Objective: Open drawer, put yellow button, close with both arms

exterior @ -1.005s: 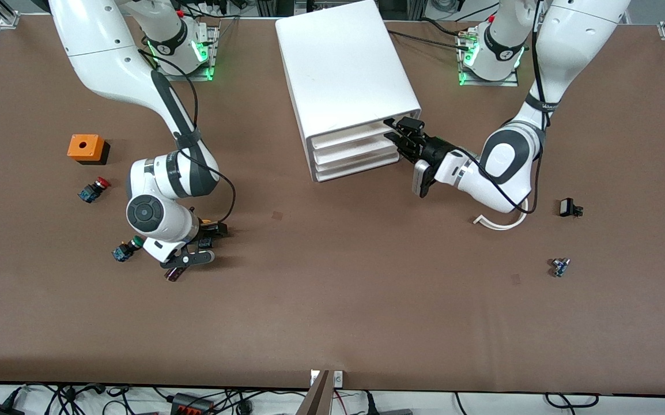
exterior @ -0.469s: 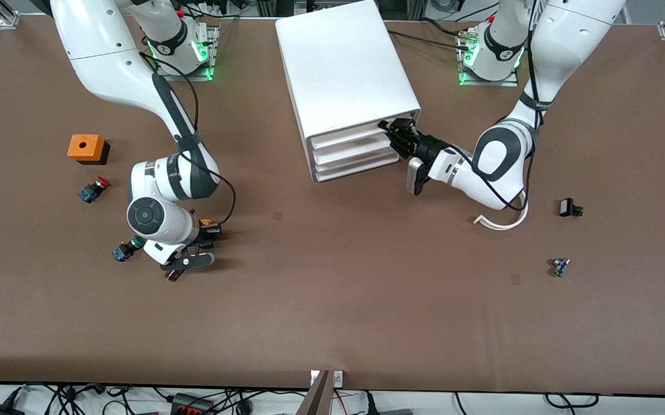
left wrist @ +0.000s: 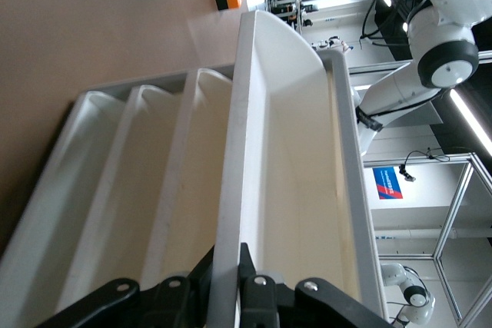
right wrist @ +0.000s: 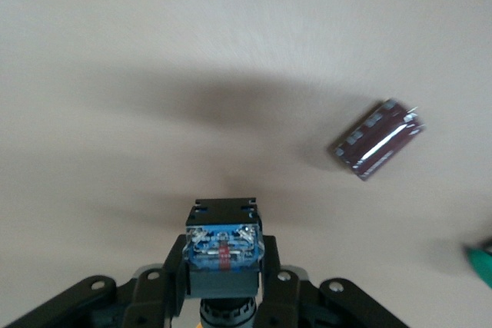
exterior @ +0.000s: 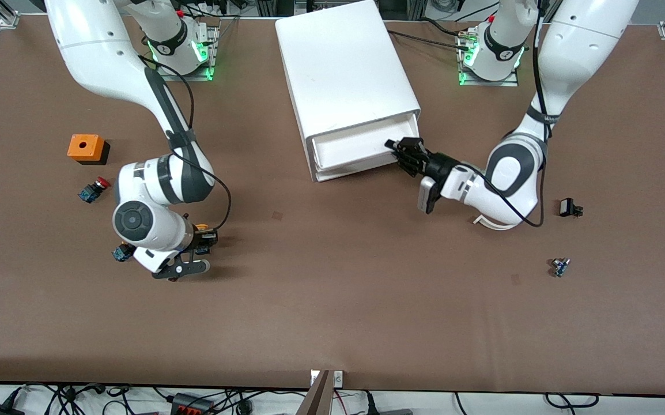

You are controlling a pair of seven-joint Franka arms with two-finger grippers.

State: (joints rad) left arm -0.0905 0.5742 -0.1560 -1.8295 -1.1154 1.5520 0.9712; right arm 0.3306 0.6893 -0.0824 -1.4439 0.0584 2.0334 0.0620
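- Front view: the left gripper [exterior: 397, 151] has its fingers pinched on the front lip of the top drawer [exterior: 361, 147], a shallow white plastic tray drawn partway out of the tall, smooth white box-shaped cabinet [exterior: 341, 63]. The three lower drawers sit flush beneath it.
- Same view, toward the right arm's end of the worktop [exterior: 332, 311]: the right gripper [exterior: 204, 241] is low over the matte brown surface, fingers clamped on the yellow button [exterior: 201, 228], a small switch with a yellow-orange mushroom cap that peeks out just beside the wrist. A red-capped button [exterior: 94, 189], a green-capped button [exterior: 120, 252] half hidden by the arm, and an orange box with a round hole [exterior: 85, 147] lie well apart from the fingers.
- Left wrist view: the fingers [left wrist: 254, 297] bite the drawer's thin front wall [left wrist: 231, 182], one inside and one outside. The tray is glossy, rounded at the corners, and bare inside. My read: pull straight along the slide, since a thin slick lip could slip out of a skewed grip.
- Right wrist view: the fingers [right wrist: 173, 278] squeeze the button's black body [right wrist: 223, 255], its bluish translucent base with metal contacts facing the camera. A small dark-red ribbed component [right wrist: 377, 138] lies on the worktop, clear of the fingers.
- Judgement: the drawer needs more opening before the button can drop in. Lift the button cleanly, carry it over the tray, and release low so the rounded cap doesn't roll.
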